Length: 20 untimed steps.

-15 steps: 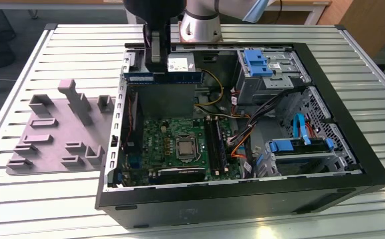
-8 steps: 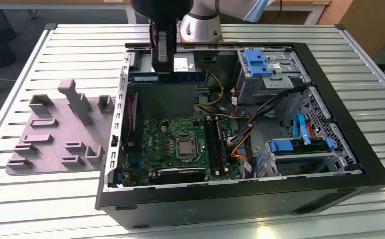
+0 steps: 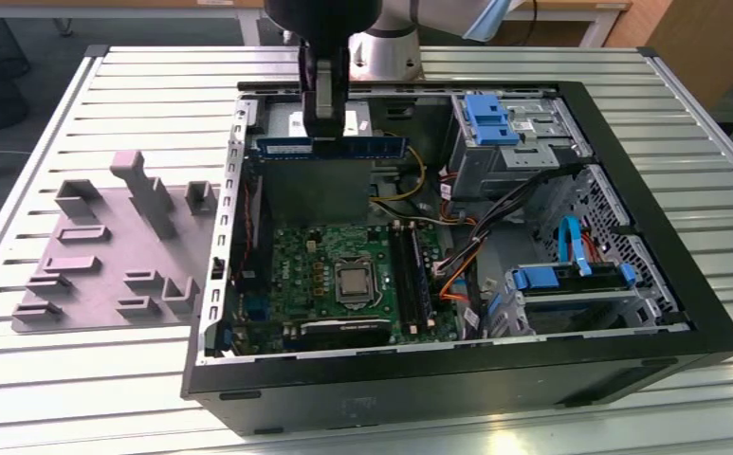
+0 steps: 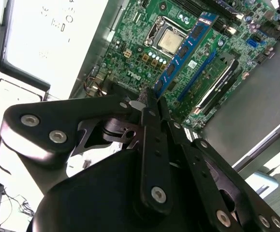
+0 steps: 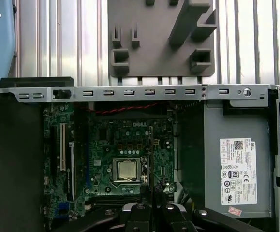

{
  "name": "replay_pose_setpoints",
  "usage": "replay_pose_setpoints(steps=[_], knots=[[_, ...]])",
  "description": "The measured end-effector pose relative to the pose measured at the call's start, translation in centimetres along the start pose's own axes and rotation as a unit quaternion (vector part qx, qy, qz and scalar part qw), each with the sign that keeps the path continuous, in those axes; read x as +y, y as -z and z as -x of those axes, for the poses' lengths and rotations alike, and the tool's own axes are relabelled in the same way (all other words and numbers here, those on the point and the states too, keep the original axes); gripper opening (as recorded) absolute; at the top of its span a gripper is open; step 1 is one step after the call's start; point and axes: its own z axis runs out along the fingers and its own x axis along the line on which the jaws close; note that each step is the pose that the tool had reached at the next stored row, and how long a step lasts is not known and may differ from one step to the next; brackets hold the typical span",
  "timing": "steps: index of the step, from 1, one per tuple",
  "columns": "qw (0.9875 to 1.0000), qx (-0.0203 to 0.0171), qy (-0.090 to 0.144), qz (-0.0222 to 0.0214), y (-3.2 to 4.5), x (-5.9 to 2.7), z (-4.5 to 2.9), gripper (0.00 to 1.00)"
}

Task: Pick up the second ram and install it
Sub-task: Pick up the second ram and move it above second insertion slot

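Note:
The second ram (image 3: pixel 359 148) is a long blue stick held level above the back of the open computer case (image 3: pixel 467 379). My gripper (image 3: pixel 325 140) is shut on it near the middle of its length. In the second wrist view the ram (image 4: pixel 183 50) runs out from between my gripper (image 4: pixel 152 99) fingertips, over the green motherboard (image 4: pixel 130 53). In the first wrist view the ram (image 5: pixel 151 154) shows edge-on as a thin line above the gripper (image 5: pixel 152 192). The black memory slots (image 3: pixel 407 270) lie beside the processor (image 3: pixel 351 282), below and nearer than the ram.
A grey fixture block (image 3: pixel 113 256) with empty holders sits on the slatted table at the exterior view's left. Inside the case are a power supply (image 5: pixel 236 159), blue drive cages (image 3: pixel 486 118) (image 3: pixel 569 280) and orange and black cables (image 3: pixel 461 270) next to the slots.

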Motion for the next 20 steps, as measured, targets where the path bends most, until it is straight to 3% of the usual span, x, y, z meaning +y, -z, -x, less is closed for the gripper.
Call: replay_pose_setpoints(steps=[20], knots=[[1.0, 0.0, 0.0, 0.0, 0.07, -3.17, 0.11, 0.14]])
